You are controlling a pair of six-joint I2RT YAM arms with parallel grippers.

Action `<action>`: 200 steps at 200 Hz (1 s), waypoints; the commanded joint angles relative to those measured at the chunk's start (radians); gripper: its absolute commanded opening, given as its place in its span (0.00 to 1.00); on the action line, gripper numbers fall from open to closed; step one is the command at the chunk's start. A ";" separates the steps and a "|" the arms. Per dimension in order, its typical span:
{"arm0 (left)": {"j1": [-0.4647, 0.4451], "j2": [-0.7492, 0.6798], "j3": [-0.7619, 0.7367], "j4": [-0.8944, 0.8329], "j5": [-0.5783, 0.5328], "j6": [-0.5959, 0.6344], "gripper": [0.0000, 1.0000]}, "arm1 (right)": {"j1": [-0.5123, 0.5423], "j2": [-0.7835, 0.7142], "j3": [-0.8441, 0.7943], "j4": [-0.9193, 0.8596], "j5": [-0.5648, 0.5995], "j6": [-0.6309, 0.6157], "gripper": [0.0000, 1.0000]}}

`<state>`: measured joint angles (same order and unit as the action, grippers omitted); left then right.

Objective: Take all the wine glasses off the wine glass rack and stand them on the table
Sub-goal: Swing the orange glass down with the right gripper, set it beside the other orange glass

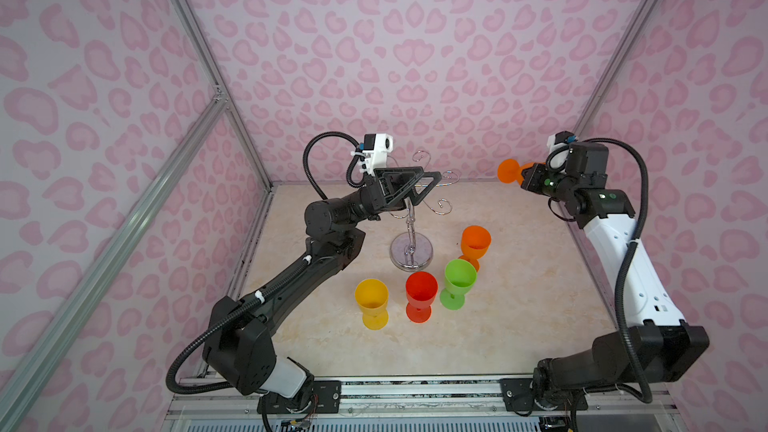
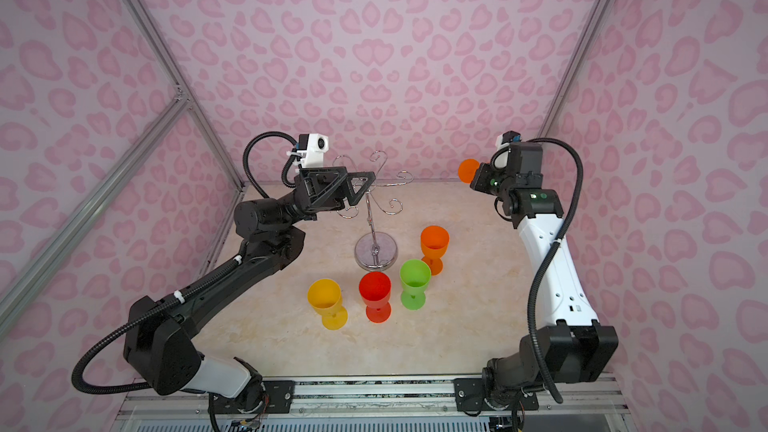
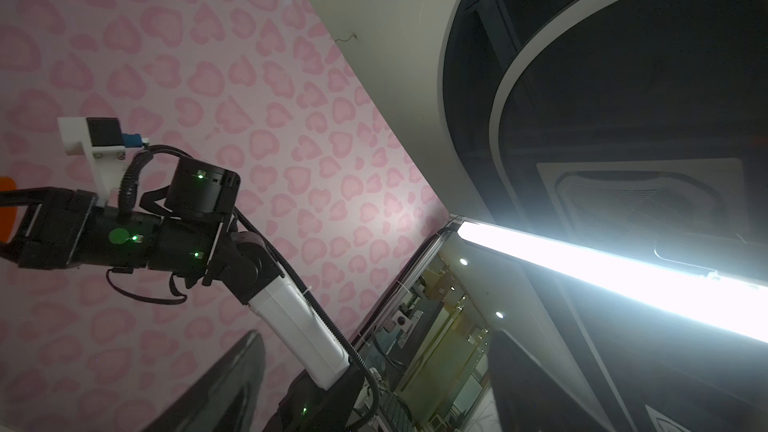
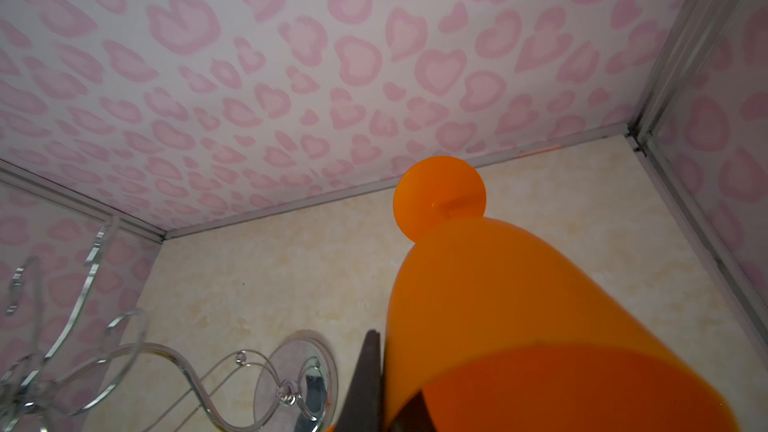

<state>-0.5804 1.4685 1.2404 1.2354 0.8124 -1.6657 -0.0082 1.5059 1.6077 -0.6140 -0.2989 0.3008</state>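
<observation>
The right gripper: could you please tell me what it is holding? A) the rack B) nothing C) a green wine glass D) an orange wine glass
D: the right gripper has its jaws shut on an orange wine glass, held in the air apart from the wine glass rack.

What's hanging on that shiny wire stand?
Nothing on the wine glass rack arms that show. The open left fingers cover some arms, so those cannot be checked. The right fingers hold an orange wine glass clear of it.
</observation>
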 commanded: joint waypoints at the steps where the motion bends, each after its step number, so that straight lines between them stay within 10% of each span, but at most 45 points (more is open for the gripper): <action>1: 0.001 -0.038 -0.016 -0.109 0.034 0.132 0.86 | 0.004 0.055 -0.001 -0.091 0.048 -0.070 0.00; 83: 0.002 -0.128 -0.051 -0.264 0.028 0.250 0.86 | 0.168 0.426 0.255 -0.446 0.206 -0.255 0.00; 200: 0.003 -0.195 -0.067 -0.403 0.027 0.365 0.86 | 0.210 0.508 0.313 -0.479 0.219 -0.253 0.04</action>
<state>-0.5797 1.2881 1.1763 0.8322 0.8330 -1.3331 0.2020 2.0018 1.9060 -1.0805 -0.0872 0.0494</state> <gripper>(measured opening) 0.858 0.049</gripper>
